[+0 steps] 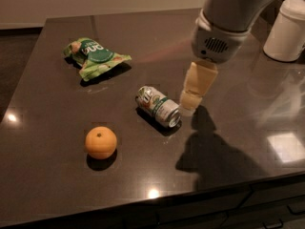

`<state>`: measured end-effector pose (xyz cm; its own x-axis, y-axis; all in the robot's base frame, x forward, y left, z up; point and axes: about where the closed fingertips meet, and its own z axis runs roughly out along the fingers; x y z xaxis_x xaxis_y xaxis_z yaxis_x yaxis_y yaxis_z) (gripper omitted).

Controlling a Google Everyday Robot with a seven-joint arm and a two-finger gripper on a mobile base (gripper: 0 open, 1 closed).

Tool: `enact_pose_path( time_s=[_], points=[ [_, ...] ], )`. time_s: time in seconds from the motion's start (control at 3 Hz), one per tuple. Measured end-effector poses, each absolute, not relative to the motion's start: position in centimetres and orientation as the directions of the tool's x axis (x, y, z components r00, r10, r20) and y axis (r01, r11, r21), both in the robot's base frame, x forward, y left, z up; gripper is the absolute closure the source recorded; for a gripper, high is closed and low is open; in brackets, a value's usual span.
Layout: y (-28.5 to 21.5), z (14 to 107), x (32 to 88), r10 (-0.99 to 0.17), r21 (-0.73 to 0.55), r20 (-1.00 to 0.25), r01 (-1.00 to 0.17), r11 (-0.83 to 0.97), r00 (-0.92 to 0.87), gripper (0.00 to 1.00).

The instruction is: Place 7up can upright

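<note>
The 7up can (158, 106) lies on its side near the middle of the dark table (57, 175), silver with a green-and-white label, one end facing the front right. My gripper (190, 106) hangs from the grey arm (224, 32) just to the right of the can, its cream fingers (198, 87) pointing down and close to the can's right end. It holds nothing.
An orange (101, 142) sits front left of the can. A green snack bag (94, 57) lies at the back left. A white container (288, 28) stands at the back right. The table's front edge runs along the bottom.
</note>
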<state>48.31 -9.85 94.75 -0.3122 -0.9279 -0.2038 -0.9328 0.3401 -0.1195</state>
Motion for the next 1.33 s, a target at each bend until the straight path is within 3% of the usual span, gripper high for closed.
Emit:
enact_pose_path(
  time_s=[1.33],
  points=[
    [-2.9, 89.3, 51.8, -0.813, -0.025, -0.139, -0.819, 0.573, -0.565, 0.0]
  ],
)
